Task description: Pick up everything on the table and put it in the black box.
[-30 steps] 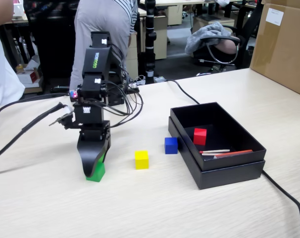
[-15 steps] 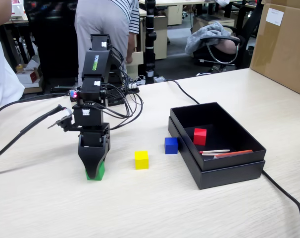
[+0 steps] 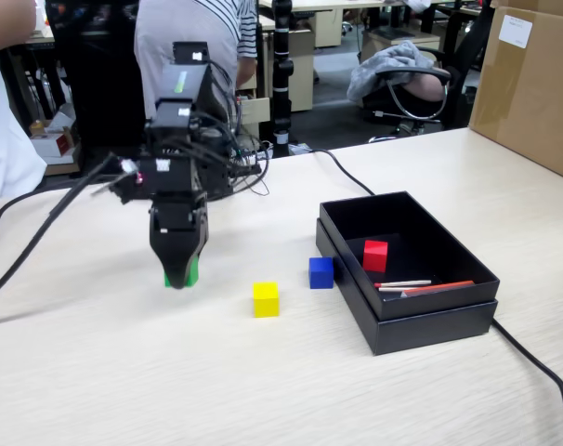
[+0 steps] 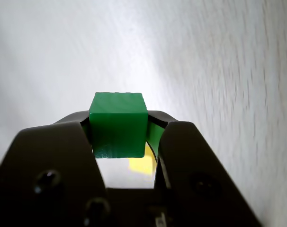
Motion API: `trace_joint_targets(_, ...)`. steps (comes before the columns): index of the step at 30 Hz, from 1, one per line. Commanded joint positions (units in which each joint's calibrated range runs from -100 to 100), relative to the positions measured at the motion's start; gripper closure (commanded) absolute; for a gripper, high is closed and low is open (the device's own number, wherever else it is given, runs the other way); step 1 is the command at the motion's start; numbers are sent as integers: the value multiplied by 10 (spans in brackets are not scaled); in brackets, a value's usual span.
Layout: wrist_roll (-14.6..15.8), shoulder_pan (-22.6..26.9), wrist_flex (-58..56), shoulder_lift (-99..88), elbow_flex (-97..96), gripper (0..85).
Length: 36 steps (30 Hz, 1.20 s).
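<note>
My jaws (image 4: 119, 130) are clamped on the green cube (image 4: 118, 124), held just clear of the tabletop (image 3: 124, 390) at far left. Carry step. Next: swing right over the yellow cube (image 3: 266, 298) and blue cube (image 3: 320, 271) to the black box (image 3: 430, 321), where the red cube (image 3: 375, 255) lies, then release.

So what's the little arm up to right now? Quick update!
Gripper shut on green cube, lifted off table. Red cube in black box; yellow and blue cubes waiting, lying between gripper and box.
</note>
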Motion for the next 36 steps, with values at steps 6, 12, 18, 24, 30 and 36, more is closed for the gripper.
trace_joint_targets(6,0,83,-10,-321,-34,779)
trace_joint_targets(12,17,168,-10,-321,-21,778)
trace_joint_targets(18,30,235,-10,-116,100,777)
trace_joint_targets(24,36,249,-10,68,221,777)
trace_joint_targets(30,41,262,-18,197,300,778)
trace_joint_targets(36,49,284,-18,254,338,777)
